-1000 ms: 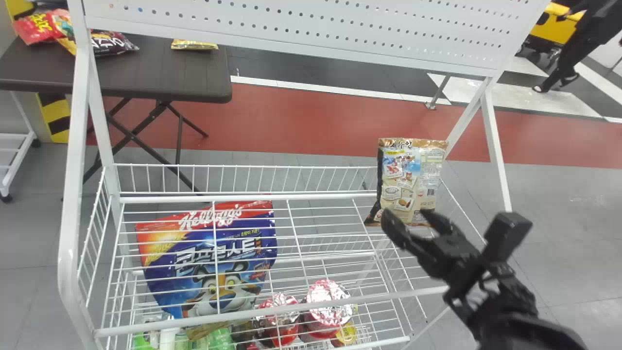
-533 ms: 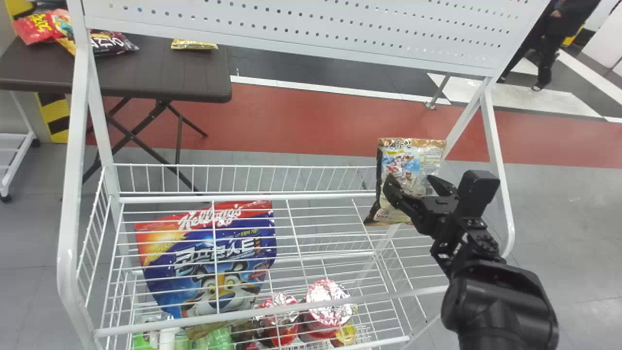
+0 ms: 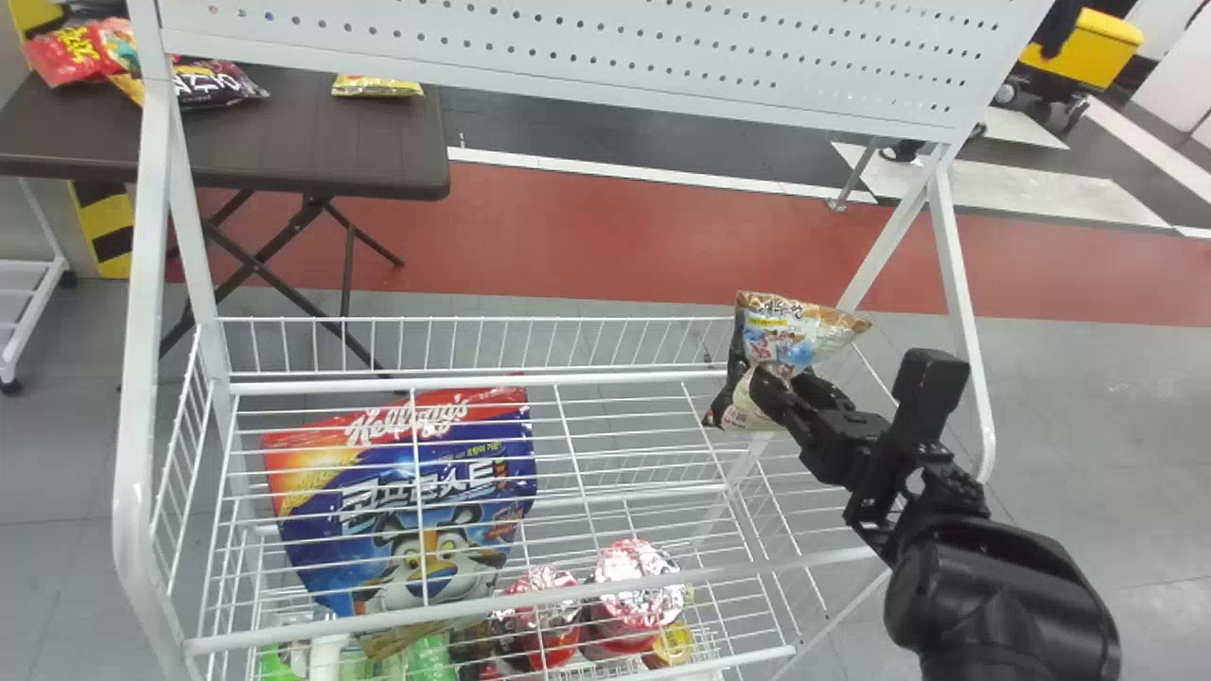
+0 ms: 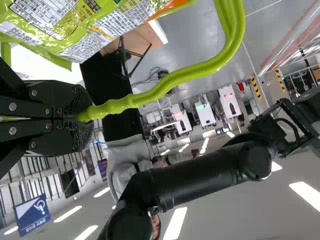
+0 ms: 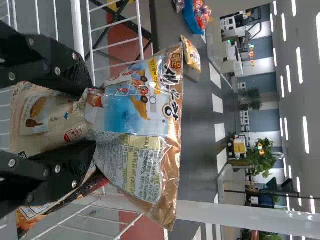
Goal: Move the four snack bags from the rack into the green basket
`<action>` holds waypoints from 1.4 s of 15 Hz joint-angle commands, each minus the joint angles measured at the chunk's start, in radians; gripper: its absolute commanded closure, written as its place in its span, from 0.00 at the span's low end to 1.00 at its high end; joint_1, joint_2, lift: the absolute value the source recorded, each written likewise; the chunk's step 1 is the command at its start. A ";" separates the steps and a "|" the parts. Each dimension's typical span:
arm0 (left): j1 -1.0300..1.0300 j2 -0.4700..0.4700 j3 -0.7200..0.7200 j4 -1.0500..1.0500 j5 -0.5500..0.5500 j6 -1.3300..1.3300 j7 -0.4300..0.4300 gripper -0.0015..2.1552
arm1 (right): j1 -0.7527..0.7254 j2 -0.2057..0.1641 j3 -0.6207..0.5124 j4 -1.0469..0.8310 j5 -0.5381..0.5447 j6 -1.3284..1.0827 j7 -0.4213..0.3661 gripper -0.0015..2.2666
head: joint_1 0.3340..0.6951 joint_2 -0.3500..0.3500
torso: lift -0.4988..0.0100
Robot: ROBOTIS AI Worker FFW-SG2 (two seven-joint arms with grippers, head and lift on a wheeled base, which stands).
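Drawn together since the earlier frame, the fingers of the right hand (image 3: pixel 780 383) now pinch the snack bag (image 3: pixel 790 331), where a moment ago they are spread in front of it. Its upper part, flat and upright before, is now creased and leaning over toward the hand.

The right hand has the bag by its middle — one finger on either side, the printed film puckered between them. The bag is at the right end of the white rack (image 3: pixel 473 381), by the back rail of the upper wire shelf.

To the left, seen through the shelf wires, a big blue and red cereal bag (image 3: pixel 407 511) lies slanted. Nearer the front, also behind wires, two foil-topped tubs (image 3: pixel 639 591) sit close beside each other, with green items (image 3: pixel 426 657) to their left. Over the shelf runs a white perforated panel (image 3: pixel 568 57).

The left hand (image 4: pixel 84 115) is pressed together around the green handle (image 4: pixel 200 72) of the basket. A green snack pack (image 4: pixel 100 30) is near that handle — I cannot tell exactly how it rests.

Behind the rack, on the left, is a dark folding worktop (image 3: pixel 312 142). A small yellow pack (image 3: pixel 377 86) lies toward its right end; at its left end a red pack (image 3: pixel 71 57) and a dark pack (image 3: pixel 213 83) lie bunched together. Farther off, at the upper right, is a yellow box (image 3: pixel 1083 47) on wheels.
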State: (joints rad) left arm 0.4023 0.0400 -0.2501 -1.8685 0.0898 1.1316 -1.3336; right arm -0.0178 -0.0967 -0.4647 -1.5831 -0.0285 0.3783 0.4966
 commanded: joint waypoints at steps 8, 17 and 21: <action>-0.002 -0.002 0.005 0.003 0.001 -0.003 0.007 0.70 | 0.501 0.043 -0.071 -0.713 -0.378 0.483 0.030 0.96 | 1.00 0.00 | 0.98; -0.011 -0.008 0.005 0.011 -0.002 -0.003 0.013 0.70 | 0.654 0.098 -0.241 -0.795 -0.505 1.075 0.287 0.96 | 1.00 0.00 | 0.98; -0.014 -0.008 -0.003 0.011 -0.004 0.000 0.019 0.70 | 0.674 0.077 -0.153 -0.729 -0.496 1.194 0.316 0.96 | 1.00 0.00 | 0.98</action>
State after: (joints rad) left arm 0.3892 0.0322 -0.2506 -1.8576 0.0863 1.1316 -1.3150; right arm 0.6480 -0.0155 -0.6554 -2.3312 -0.5262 1.5537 0.8095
